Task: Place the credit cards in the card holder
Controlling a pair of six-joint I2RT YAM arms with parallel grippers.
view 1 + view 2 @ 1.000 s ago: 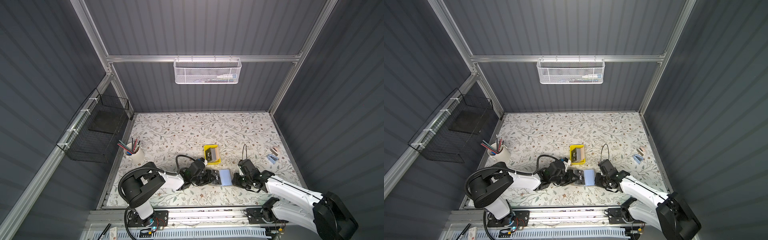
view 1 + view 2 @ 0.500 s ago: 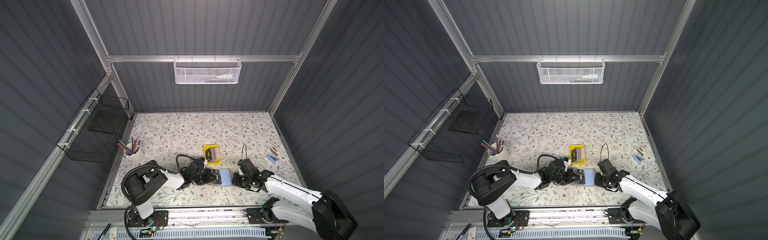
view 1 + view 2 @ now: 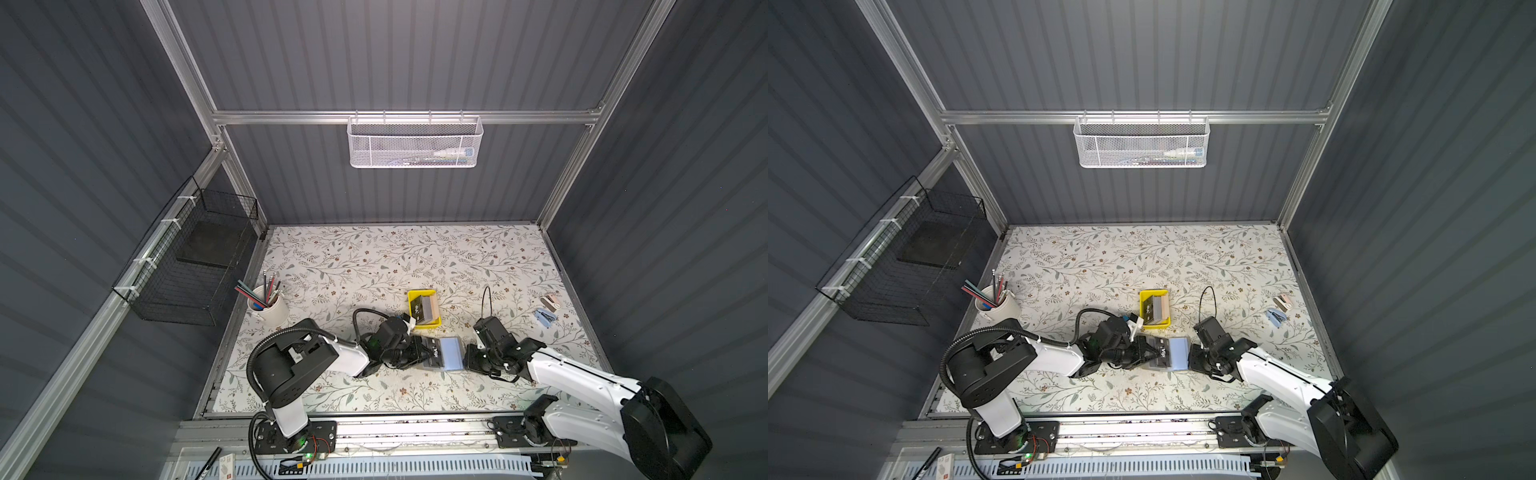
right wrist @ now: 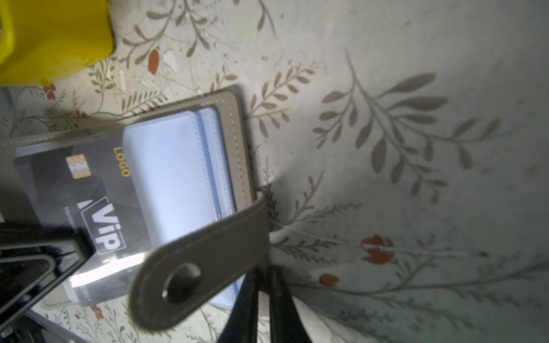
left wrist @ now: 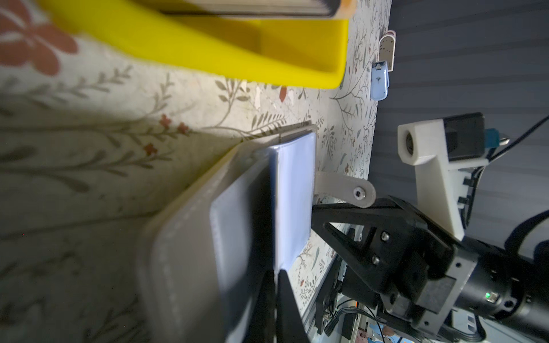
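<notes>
The card holder [image 3: 452, 354] lies open and flat on the flowery table [image 3: 374, 257], in the lower middle of both top views. It is grey on the outside and has pale blue sleeves inside.

The left gripper [image 3: 422, 354] reaches in from the left of the picture. Its fingers are squeezed tight on a black credit card [image 4: 98, 193]. The card has white "Vip" letters and a little gold chip. One end of the card looks tucked under a blue sleeve [image 4: 169, 178]. The other end sticks out toward the left gripper.

The right gripper [image 3: 467, 361] reaches in from the right of the picture. Its tips sit right at the holder's right edge. In the right wrist view its fingers [image 4: 252, 303] are very close together, with only a thin slit between them. I cannot tell if they pinch the holder's edge.

A grey strap [image 4: 208, 246] with a round snap button [image 4: 181, 282] sticks out from that same edge, just beside the right gripper's fingers.

A yellow tray [image 3: 428, 325] sits just above the card holder in both top views, near it but not touching. Inside is a stack of credit cards [image 3: 424, 309], dark ones with a tan one on the right side.

A white cup of pencils [image 3: 270, 309] stands at the left edge of the table. Two small things, a blue one [image 3: 544, 316] and a pale one [image 3: 551, 301], lie far off at the right edge.
</notes>
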